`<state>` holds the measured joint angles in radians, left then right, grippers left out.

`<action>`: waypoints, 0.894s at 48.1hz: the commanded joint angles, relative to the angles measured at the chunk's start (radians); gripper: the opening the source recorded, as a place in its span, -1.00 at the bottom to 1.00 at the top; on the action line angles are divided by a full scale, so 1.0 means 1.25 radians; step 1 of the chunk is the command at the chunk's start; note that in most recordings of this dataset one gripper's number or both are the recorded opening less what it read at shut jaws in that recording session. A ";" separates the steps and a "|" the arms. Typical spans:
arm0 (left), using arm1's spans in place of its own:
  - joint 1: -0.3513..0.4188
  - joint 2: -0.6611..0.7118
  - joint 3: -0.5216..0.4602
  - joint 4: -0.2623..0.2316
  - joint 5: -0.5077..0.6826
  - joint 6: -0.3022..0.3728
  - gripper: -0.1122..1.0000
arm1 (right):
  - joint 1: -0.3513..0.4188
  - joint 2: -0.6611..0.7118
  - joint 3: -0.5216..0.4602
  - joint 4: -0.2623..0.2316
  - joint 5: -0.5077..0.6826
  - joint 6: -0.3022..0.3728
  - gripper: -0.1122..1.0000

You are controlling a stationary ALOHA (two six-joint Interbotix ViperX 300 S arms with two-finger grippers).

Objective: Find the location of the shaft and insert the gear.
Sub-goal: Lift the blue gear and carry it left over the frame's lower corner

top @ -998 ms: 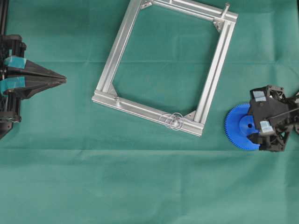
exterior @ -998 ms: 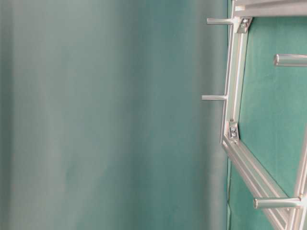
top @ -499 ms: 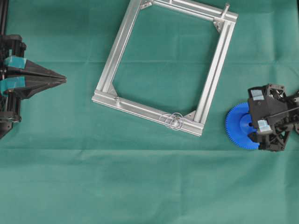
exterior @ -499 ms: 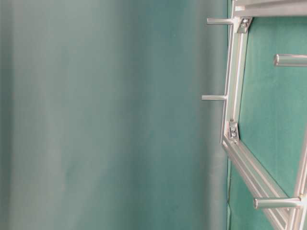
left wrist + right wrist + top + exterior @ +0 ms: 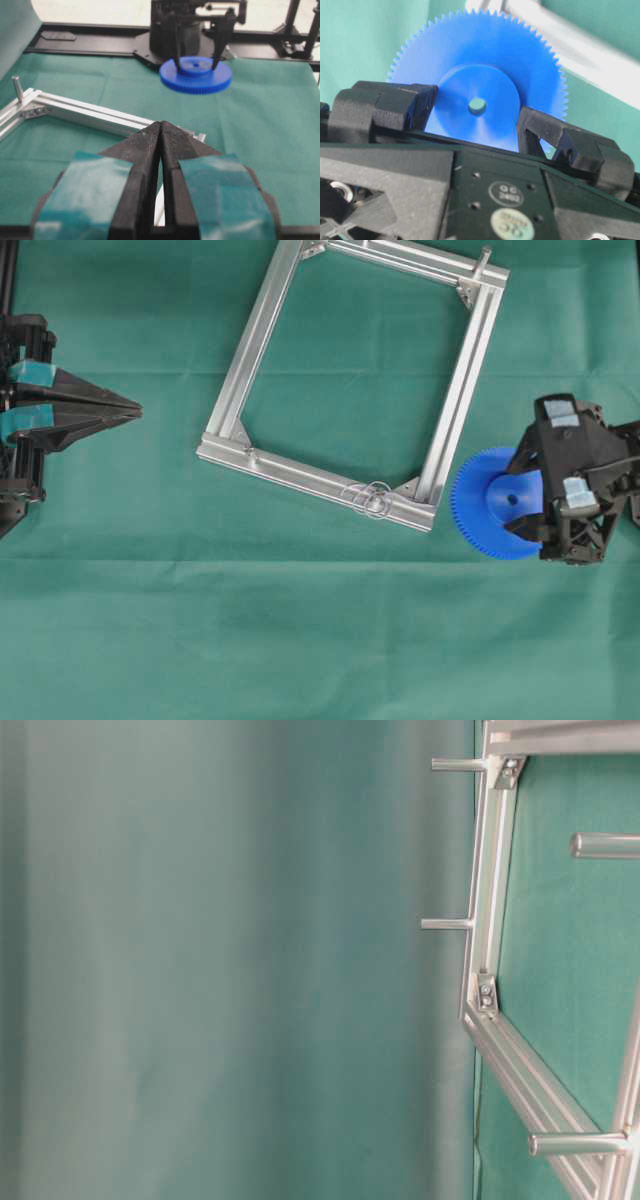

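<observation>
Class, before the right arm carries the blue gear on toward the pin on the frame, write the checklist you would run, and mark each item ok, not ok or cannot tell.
1. Right gripper clamped on the gear hub: ok.
2. Gear lifted off the green cloth: ok, per the left wrist view.
3. Gear held level: ok.
4. Shaft on the frame unobstructed: ok.
5. Gear hole over the shaft: not ok, gear sits right of the frame.
6. Left gripper out of the way: ok.

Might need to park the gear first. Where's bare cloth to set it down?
Bare cloth spans the near strip below the frame, plus the stretch between the left gripper and the frame. It is tight around the gear in the right gripper, beside the frame's corner.
</observation>
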<state>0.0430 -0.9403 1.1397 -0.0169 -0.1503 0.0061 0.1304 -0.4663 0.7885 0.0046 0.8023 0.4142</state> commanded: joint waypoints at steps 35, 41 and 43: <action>0.004 0.032 -0.011 -0.001 -0.010 -0.002 -0.76 | -0.006 0.329 -0.367 -0.091 0.119 -0.009 0.44; 0.002 0.031 -0.011 -0.001 -0.010 -0.002 -0.76 | -0.013 0.358 -0.377 -0.096 0.125 -0.010 0.44; 0.002 0.032 -0.011 -0.001 -0.010 -0.002 -0.76 | -0.013 0.366 -0.377 -0.096 0.123 -0.010 0.44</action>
<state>0.0445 -0.9081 1.1413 -0.0153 -0.1503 0.0046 0.1166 -0.0077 0.3497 -0.1104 0.9587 0.4034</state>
